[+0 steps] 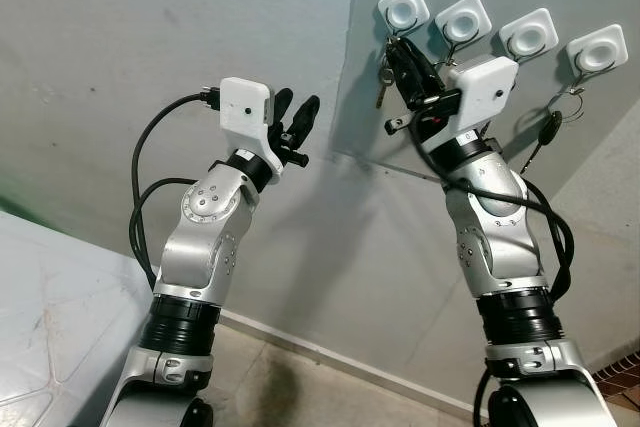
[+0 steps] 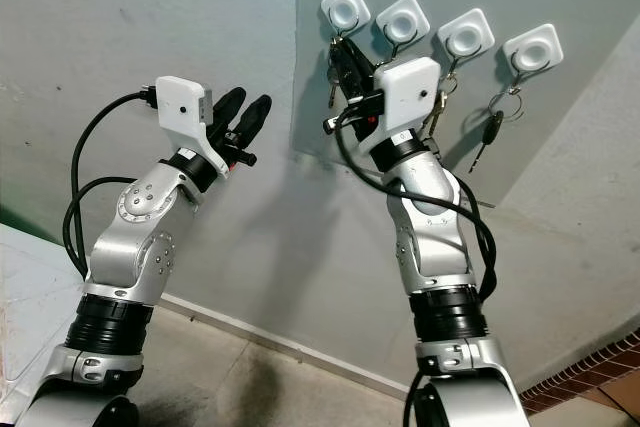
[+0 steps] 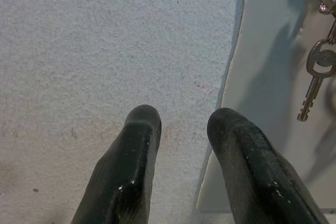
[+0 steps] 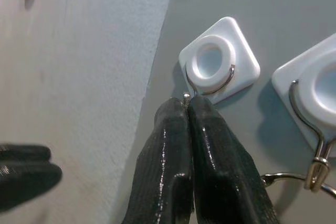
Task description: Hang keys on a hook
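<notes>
The right gripper (image 4: 188, 109), pinched shut on the small silver keys (image 1: 383, 87), sits just under the leftmost white square wall hook (image 4: 219, 60) — hanging step, needing a slight lift over its wire — left gripper (image 1: 297, 125) parted, idle.

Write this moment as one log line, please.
phase: hanging | right gripper: jaws shut on keys at leftmost hook | left gripper: open, idle

**Even daylight, soft shadows, sharp head views**

Diffuse light falls evenly on the pale grey smooth wall panel (image 1: 470, 97). Soft arm shadows lie on it beside the four white square plastic hooks (image 2: 348, 4). Wrist views blur slightly at the near black fingers (image 3: 131, 171).
</notes>
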Motion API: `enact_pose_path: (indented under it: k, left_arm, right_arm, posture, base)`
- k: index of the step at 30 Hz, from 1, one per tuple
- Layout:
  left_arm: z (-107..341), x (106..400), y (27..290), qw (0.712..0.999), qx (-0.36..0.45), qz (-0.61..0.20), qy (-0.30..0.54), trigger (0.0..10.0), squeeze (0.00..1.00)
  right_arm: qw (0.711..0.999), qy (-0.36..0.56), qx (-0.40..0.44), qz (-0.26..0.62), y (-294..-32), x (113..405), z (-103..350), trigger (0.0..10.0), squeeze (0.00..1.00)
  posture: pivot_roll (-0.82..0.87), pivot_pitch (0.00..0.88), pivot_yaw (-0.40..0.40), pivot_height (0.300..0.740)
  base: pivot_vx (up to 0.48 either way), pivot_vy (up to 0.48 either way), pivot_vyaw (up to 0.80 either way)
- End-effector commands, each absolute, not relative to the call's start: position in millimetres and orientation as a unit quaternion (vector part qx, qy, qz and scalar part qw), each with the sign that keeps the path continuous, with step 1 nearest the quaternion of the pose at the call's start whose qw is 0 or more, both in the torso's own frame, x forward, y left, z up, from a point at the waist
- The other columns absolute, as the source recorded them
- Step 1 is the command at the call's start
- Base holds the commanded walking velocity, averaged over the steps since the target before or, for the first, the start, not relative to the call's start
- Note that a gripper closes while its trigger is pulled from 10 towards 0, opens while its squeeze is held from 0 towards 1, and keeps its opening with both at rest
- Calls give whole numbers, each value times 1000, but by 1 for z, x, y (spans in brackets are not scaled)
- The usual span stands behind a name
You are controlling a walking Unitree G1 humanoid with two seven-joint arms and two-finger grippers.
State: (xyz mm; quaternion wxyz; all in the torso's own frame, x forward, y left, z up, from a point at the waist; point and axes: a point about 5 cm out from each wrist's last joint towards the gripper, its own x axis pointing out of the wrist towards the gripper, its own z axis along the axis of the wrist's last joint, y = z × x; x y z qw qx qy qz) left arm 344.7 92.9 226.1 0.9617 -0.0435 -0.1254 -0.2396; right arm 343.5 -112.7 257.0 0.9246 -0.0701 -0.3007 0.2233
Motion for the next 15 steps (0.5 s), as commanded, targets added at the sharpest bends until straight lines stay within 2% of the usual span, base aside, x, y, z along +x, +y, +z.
enact_pose_path:
  k: [1, 15]
  left_arm:
    - [229, 343, 92, 960, -40, -244, -129, 10000, 0]
    - [228, 343, 92, 961, -41, -243, -127, 10000, 0]
  right_arm:
    - [921, -297, -108, 226, -108, 345, 255, 10000, 0]
    - [916, -301, -158, 212, -108, 346, 249, 10000, 0]
  posture:
    - [132, 42, -57, 740]
    - [129, 48, -54, 740]
  base:
    - [0, 0, 0]
    - [0, 0, 0]
